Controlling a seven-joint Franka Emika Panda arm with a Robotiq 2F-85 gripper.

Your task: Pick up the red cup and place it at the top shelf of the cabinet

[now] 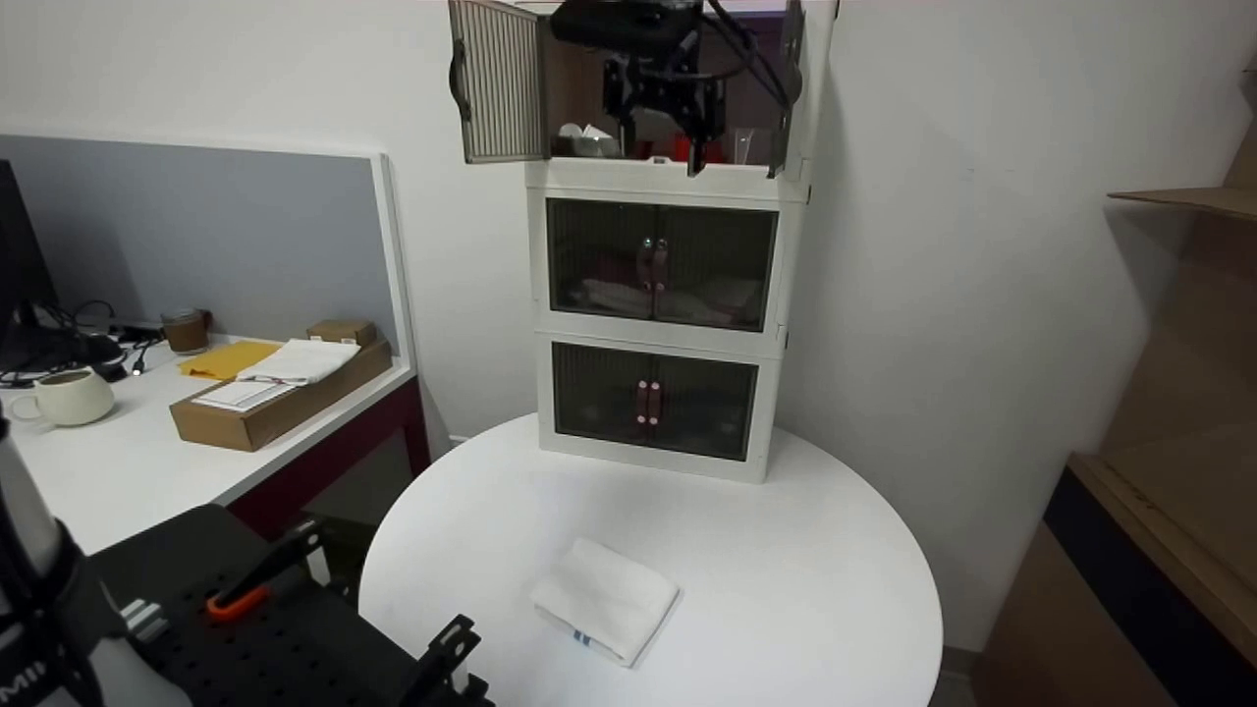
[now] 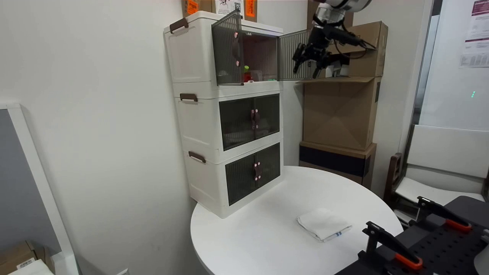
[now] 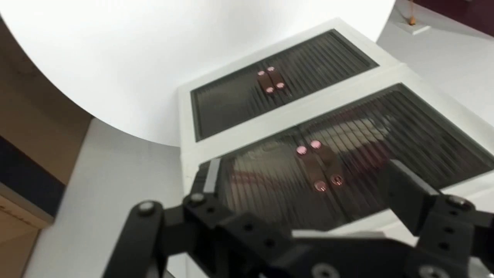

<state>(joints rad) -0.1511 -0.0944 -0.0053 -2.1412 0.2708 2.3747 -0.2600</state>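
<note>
"Do you see the red cup [image 1: 681, 147] well from here?"

"Not completely. In an exterior view, at the top centre, the gripper [image 1: 660, 155] covers a part of it."

"And what is behind the ribbed doors [image 3: 386, 133]?"

"In the wrist view, right of centre, pale and dark-red shapes, too blurred to name."

"And the arm [image 2: 331, 14]?"

"The upper edge cuts it in both exterior views."

"And the notice [image 2: 475, 38]?"

"At upper right in an exterior view; its print is too small for reading."
</note>
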